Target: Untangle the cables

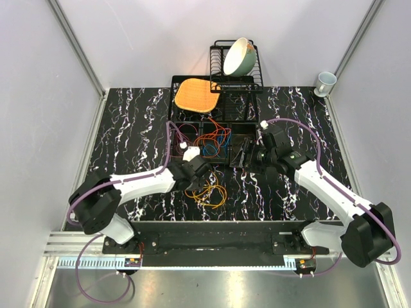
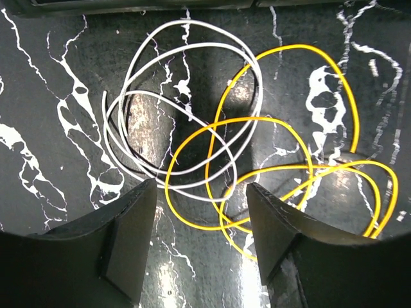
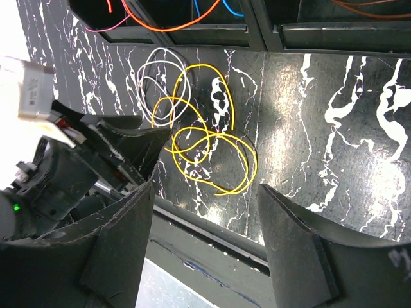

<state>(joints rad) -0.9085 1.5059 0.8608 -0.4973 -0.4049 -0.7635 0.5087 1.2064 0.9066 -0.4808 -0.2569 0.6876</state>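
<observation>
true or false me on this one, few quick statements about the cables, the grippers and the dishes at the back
1. The white cable and the yellow cable overlap on the table. True.
2. The left gripper is shut on the yellow cable. False: it is open above both, gripping nothing.
3. A bowl leans in the dish rack. True.
4. The cup sits inside the dish rack. False: it stands apart, at the far right corner.
5. The right gripper holds a cable. False: it is open and empty.
</observation>
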